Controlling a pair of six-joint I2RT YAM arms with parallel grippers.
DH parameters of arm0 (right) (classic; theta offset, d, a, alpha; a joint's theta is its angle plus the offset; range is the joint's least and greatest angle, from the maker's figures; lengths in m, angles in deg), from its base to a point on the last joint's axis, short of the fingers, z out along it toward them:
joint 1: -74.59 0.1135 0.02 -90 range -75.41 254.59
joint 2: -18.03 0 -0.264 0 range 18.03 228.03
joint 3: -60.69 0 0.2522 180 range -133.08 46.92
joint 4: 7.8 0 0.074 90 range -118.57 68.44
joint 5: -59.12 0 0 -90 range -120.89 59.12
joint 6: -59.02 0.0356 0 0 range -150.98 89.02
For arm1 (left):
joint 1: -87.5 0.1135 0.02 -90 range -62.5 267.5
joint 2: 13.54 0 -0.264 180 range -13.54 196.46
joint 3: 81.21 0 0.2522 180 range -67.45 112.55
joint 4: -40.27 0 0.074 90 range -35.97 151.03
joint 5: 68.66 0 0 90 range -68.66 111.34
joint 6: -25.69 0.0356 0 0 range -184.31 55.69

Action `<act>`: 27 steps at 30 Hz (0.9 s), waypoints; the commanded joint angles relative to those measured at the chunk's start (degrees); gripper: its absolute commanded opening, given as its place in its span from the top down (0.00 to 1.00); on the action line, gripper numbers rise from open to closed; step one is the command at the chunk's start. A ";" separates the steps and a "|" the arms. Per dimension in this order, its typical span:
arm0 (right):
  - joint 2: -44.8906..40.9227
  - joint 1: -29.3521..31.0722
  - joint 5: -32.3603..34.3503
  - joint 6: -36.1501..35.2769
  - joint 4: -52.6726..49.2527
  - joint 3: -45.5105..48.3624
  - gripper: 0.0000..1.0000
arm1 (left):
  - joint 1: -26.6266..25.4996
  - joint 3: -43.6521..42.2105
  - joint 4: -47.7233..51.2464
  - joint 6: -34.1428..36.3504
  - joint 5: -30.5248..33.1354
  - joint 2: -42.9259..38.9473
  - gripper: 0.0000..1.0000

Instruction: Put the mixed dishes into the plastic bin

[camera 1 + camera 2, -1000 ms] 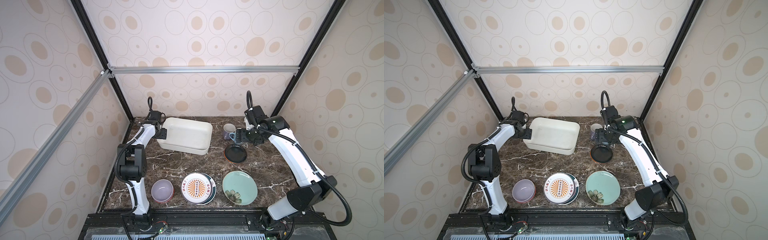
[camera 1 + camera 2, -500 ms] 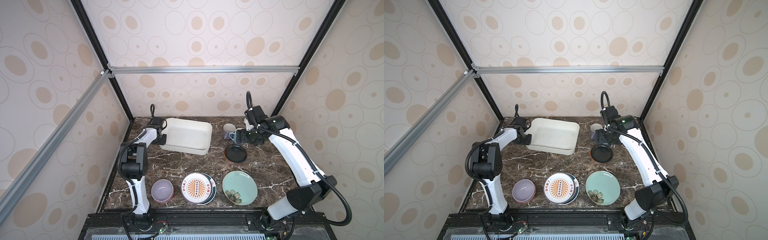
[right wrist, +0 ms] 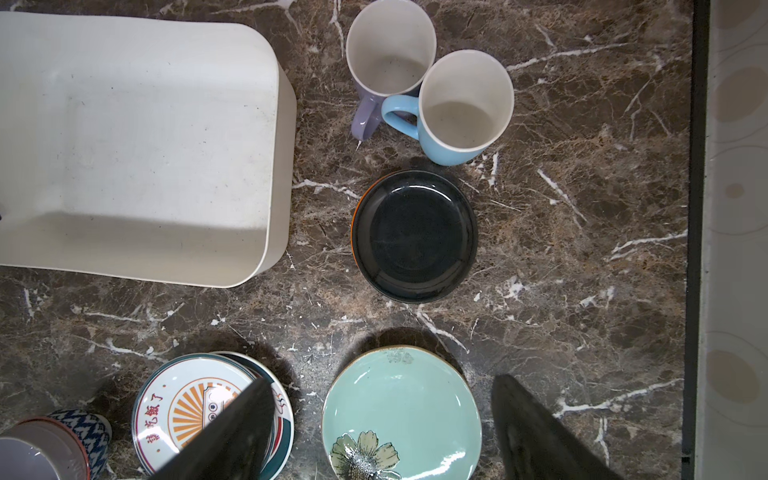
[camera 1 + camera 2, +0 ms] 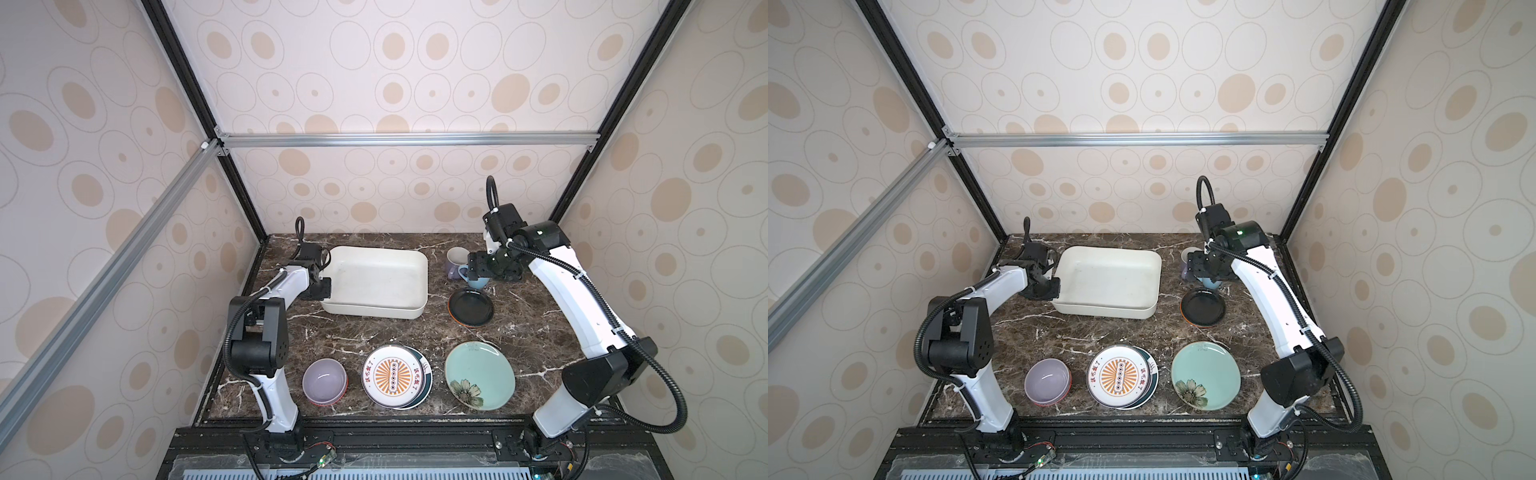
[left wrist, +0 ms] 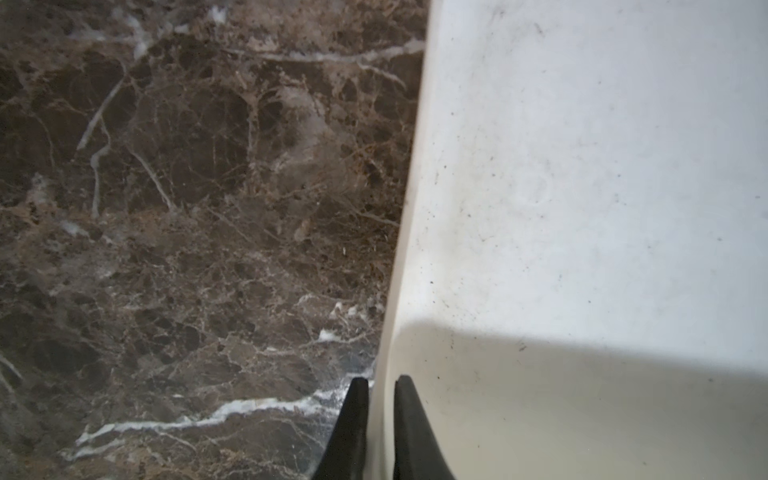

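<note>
The off-white plastic bin (image 4: 374,278) (image 4: 1108,278) lies at the back left with nothing in it. My left gripper (image 4: 322,286) (image 5: 381,380) is shut on its left wall (image 5: 582,166). My right gripper (image 4: 473,270) (image 3: 382,380) hangs open above the lavender mug (image 3: 388,50) and blue mug (image 3: 465,99), holding nothing. A black plate (image 4: 471,307) (image 3: 415,237) rests on an orange plate. Along the front are a lavender bowl (image 4: 324,380), a sunburst plate (image 4: 392,376) on a dark-rimmed plate (image 4: 426,382), and a mint-green flowered plate (image 4: 480,376).
The dark marble table (image 4: 357,336) is closed in by patterned walls at the back and both sides. A black frame post (image 3: 696,208) runs along the right edge, well clear of the mugs. Both arm bases stand at the front edge.
My left gripper has closed on the bin's left wall, and the bin has turned squarer to the table. The right gripper has hardly moved.
</note>
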 commanded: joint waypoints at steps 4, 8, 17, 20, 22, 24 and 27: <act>1.96 0.40 -0.74 -0.10 -2.07 -0.76 0.15 | -0.26 -4.05 1.01 -3.73 -2.99 -6.85 0.84; 2.60 0.41 -2.00 0.44 -1.61 0.79 0.15 | -0.42 -6.87 -0.05 -4.80 -3.95 -8.65 0.84; 1.56 0.45 -2.88 2.18 0.57 4.97 0.16 | -0.98 -8.24 -1.39 -4.35 -4.25 -9.52 0.81; 0.96 0.43 -2.29 2.62 0.41 5.68 0.16 | -0.98 -6.94 -1.49 -3.80 -4.58 -7.98 0.80; 0.23 0.44 -2.16 2.95 0.39 6.85 0.15 | -0.93 -6.00 -1.51 -3.62 -5.22 -6.82 0.81; -1.08 0.39 -2.00 3.64 0.79 8.92 0.16 | -1.02 -5.57 -1.58 -3.46 -6.00 -6.08 0.82; -3.62 0.44 -1.68 4.96 1.76 12.80 0.16 | -1.36 -5.82 -2.00 -3.27 -6.14 -5.98 0.84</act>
